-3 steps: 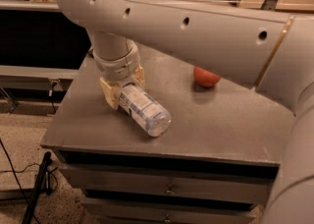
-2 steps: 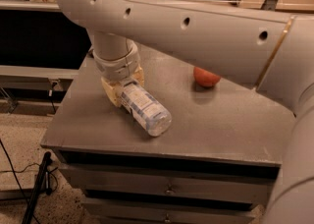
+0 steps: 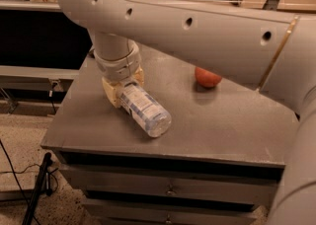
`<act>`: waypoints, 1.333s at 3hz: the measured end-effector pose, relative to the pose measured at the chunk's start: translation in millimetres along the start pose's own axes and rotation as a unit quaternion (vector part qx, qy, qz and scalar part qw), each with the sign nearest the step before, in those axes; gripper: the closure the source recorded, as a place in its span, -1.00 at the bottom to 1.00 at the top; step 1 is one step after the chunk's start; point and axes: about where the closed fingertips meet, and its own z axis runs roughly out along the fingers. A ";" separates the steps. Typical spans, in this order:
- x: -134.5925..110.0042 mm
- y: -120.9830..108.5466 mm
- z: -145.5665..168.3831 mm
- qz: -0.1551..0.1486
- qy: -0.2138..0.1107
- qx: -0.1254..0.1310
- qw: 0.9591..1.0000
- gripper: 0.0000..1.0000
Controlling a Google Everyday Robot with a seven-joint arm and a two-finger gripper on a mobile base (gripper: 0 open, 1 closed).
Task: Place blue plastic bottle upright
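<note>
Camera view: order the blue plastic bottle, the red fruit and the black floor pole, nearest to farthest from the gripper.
Gripper at table's left.
1. blue plastic bottle, lying in its jaws.
2. red fruit, further right.
3. black floor pole, down at the left.

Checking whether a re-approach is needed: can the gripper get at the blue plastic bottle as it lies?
Probably yes: the gripper sits at one end of the blue plastic bottle, fingers flanking it and seemingly closed on it. The red fruit lies apart behind, not in the way.

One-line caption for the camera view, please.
Gripper clasps the cap end of the blue plastic bottle, lying on the grey cabinet top; reddish fruit behind.
</note>
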 end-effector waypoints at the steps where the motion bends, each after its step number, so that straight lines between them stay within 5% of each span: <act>1: 7.1 -7.2 -7.0 -0.001 -0.033 -0.009 0.999 1.00; 3: 56.5 -60.0 -81.2 -0.020 -0.169 -0.003 0.985 1.00; 4: 61.8 -63.6 -86.9 -0.038 -0.177 0.000 0.983 1.00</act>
